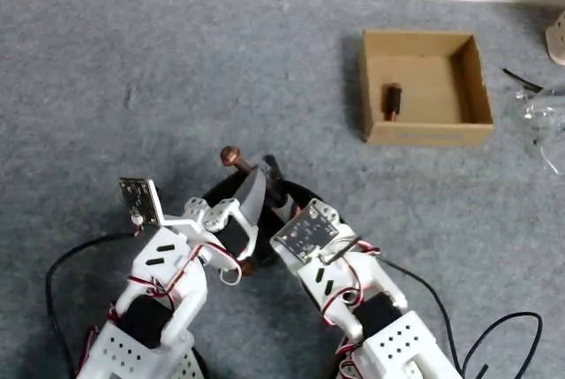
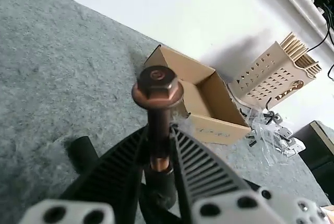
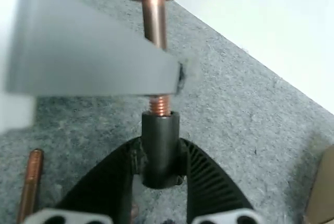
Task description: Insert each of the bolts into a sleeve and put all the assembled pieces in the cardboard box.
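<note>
I count two arms point(image 1: 168, 282) point(image 1: 357, 295), two bare bolts point(image 1: 231, 157) point(image 3: 31, 182), one sleeve point(image 3: 160, 145) I am sure of, one cardboard box point(image 1: 415, 36), and one joined piece point(image 1: 391, 101) inside it.

A grey carpet-like surface point(image 1: 106, 70) runs to a plain white wall point(image 2: 182, 4), where a pale perforated wooden rack point(image 2: 271, 75) stands.
</note>
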Robot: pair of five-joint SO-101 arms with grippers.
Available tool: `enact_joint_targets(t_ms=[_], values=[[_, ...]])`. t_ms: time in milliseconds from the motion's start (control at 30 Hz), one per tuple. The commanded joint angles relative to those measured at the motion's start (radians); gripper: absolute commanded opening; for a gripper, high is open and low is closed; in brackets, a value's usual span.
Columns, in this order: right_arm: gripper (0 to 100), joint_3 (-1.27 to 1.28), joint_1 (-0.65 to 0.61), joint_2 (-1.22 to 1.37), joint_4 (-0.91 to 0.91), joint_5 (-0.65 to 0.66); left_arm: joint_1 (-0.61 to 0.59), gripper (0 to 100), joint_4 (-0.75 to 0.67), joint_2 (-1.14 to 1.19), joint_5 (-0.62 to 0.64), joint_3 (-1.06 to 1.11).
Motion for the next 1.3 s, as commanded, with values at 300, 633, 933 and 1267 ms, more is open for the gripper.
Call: enact_joint_targets(t_ms=[300,633,933,1267], values=[[0.4,0.111,0.025,-0.013,-0.048,0.008,0.120,0,0.178,-0.016,-0.075,-0.027],[0.4,0.111,0.027,-0.013,-0.048,0.008,0.084,0,0.176,-0.019,-0.075,-0.036],[0.4,0.111,0.028,-0.013,-0.048,0.008,0.054,3,0.175,-0.019,-0.075,-0.028],[0.4,0.111,0.050,-0.013,-0.048,0.008,0.051,32,0.180,-0.016,-0.051,-0.030]])
